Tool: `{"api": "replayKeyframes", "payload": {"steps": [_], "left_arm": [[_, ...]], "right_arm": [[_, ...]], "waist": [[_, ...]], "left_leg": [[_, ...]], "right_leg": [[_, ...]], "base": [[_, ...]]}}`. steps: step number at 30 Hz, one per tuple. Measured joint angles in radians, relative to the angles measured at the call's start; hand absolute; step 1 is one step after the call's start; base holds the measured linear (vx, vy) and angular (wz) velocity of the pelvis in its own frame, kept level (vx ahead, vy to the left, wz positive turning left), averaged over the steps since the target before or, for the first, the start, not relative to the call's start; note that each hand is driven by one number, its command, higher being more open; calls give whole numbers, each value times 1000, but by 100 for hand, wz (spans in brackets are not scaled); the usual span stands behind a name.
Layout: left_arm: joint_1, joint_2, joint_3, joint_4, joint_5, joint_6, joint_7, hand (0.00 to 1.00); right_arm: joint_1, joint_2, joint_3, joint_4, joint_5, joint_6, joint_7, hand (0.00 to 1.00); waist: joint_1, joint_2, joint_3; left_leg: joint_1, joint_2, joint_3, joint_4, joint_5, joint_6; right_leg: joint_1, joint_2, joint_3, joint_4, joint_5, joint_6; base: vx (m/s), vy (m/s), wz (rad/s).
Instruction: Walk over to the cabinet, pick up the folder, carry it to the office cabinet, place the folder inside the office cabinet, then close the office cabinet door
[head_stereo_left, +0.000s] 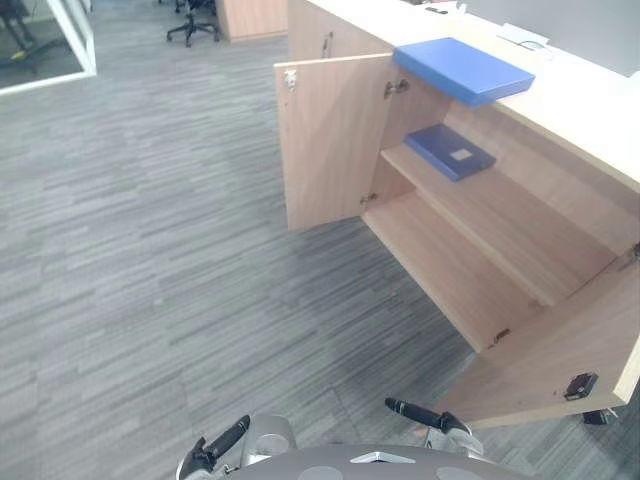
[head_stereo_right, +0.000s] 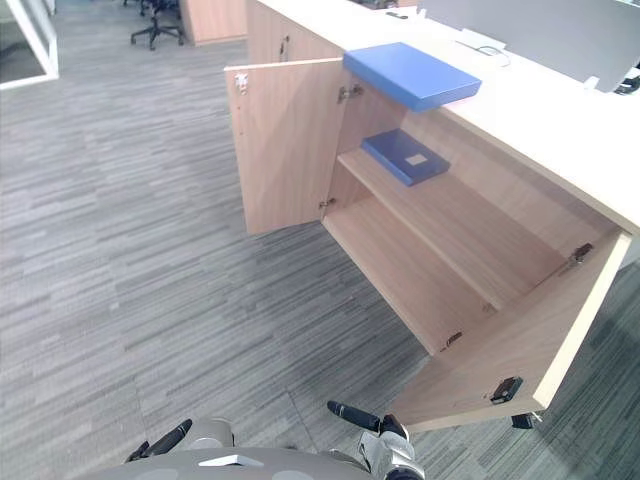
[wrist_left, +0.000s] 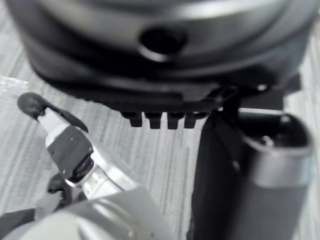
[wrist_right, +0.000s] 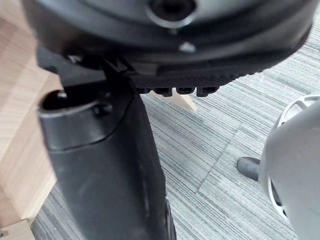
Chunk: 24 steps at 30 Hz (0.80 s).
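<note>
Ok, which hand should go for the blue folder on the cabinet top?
Right, probably: the folder and cabinet lie to the robot's right, and the right hand sits nearer them than the left hand. Both hold nothing.

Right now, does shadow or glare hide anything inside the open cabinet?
Left eye view: no; the cabinet is evenly lit inside, and the dark blue folder on its shelf is plain to see, with slight shade just under the top. Right eye view: the pale countertop is bright, yet the bright blue folder on it stands out. Wrist views: the left hand and right hand loom dark over grey carpet.
</note>
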Motion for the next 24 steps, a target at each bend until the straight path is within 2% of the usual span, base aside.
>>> {"api": "replayKeyframes", "payload": {"steps": [2,3,4,5,7,8,9,11,12,13,14,15,16,17,18,19,20,21,22,23,24], "left_arm": [[1,-2,-23,3,0,3,5,100],[1,-4,-32,2,0,1,7,100],[2,2,-32,2,2,2,8,100],[2,3,-32,1,2,2,9,100],[4,0,-29,2,1,3,13,100],[11,-5,-25,2,1,4,18,100],[20,-9,-19,4,0,5,21,100],[49,-31,15,21,-3,10,36,100],[49,-35,17,25,-3,13,37,100],[61,-33,21,26,-1,13,38,100],[65,-2,42,28,0,11,33,100],[64,9,53,29,0,9,33,100],[60,16,65,33,1,8,43,100],[55,12,73,33,0,8,43,100],[38,4,80,33,2,9,42,100],[28,-3,77,30,13,8,37,100],[25,-6,76,30,19,7,35,100],[25,-3,74,30,20,7,29,100],[24,-2,73,29,21,5,28,100],[22,-2,63,28,21,3,26,100],[22,-1,55,29,21,2,23,100]], "right_arm": [[-11,-16,14,21,0,6,-1,100],[-11,-16,17,21,0,8,-1,100],[-10,-16,18,20,-1,9,-1,100],[-8,-16,21,19,-1,9,-1,100],[6,-17,47,13,-3,10,-2,100],[13,-20,67,10,-5,10,-3,100],[15,-20,73,9,-4,10,-3,100],[36,-20,88,-14,-6,9,-2,100],[44,-17,90,-25,-6,9,-3,100],[49,-9,97,-32,-10,9,-1,100],[53,25,92,-38,-11,10,0,100],[53,43,83,-39,-10,10,1,100],[55,66,64,-41,-11,12,4,100],[52,69,60,-40,-11,14,7,100],[46,71,53,-42,-11,15,12,100],[47,70,50,-53,-11,16,19,100],[47,69,45,-67,-12,17,21,100],[49,60,36,-114,-12,14,23,100],[54,57,24,-121,-12,11,23,100],[52,52,15,-128,-11,9,22,100],[51,49,7,-133,-11,7,23,100]], "waist": [[6,5,10],[6,5,16],[5,-4,23],[4,-7,25],[5,-6,32],[18,-4,34],[22,-4,34],[40,8,25],[48,9,23],[62,2,10],[63,-48,-9],[65,-71,-19],[71,-87,-30],[71,-88,-32],[72,-90,-37],[70,-74,-42],[69,-66,-42],[50,-51,-49],[38,-45,-52],[19,-38,-57],[14,-32,-55]], "left_leg": [[-25,-29,-31,-141,-18,-4],[-49,-54,-68,-258,-21,2],[-58,-92,-131,-420,-14,-4],[-63,-107,-168,-502,-1,-10],[-81,-137,-289,-753,78,-19],[-79,-138,-337,-851,110,-31],[-78,-139,-352,-876,116,-41],[-76,-148,-395,-833,153,-75],[-80,-159,-387,-801,204,-93],[-83,-184,-375,-748,295,-112],[-99,-222,-318,-717,248,-96],[-100,-236,-286,-713,236,-86],[-94,-257,-236,-694,210,-55],[-86,-268,-213,-686,201,-44],[-57,-290,-164,-682,188,-7],[-25,-313,-119,-693,179,21],[-4,-324,-101,-702,176,38],[68,-366,-66,-745,176,77],[89,-378,-60,-755,176,88],[117,-390,-54,-763,172,101],[135,-398,-49,-766,167,110]], "right_leg": [[27,-21,42,-3,0,2],[38,-39,68,-12,-1,11],[52,-63,86,-14,-7,27],[56,-73,95,-13,-12,39],[77,-94,115,-6,-27,77],[85,-109,142,13,-42,102],[89,-117,157,20,-50,116],[111,-149,232,51,-87,177],[114,-163,252,62,-97,193],[112,-196,300,79,-113,219],[95,-256,332,79,-109,221],[83,-284,352,84,-105,221],[62,-332,388,106,-88,225],[57,-353,404,117,-79,224],[43,-398,432,162,-63,214],[3,-445,470,253,-49,191],[-25,-467,494,312,-40,175],[-123,-529,553,524,23,73],[-152,-545,567,592,58,31],[-182,-568,571,672,120,-25],[-201,-584,570,714,167,-57]], "base": [[104,113,-75],[121,186,-68],[138,195,-55],[179,210,-32],[248,243,-27],[266,289,-48],[321,394,-77],[325,419,-92],[390,477,-107],[414,495,-100],[417,471,-101],[406,426,-90],[297,305,-73],[344,444,-88],[229,366,-85],[236,438,-86],[202,422,-82],[198,410,-48],[163,312,-29],[89,159,1],[99,196,-8]]}}
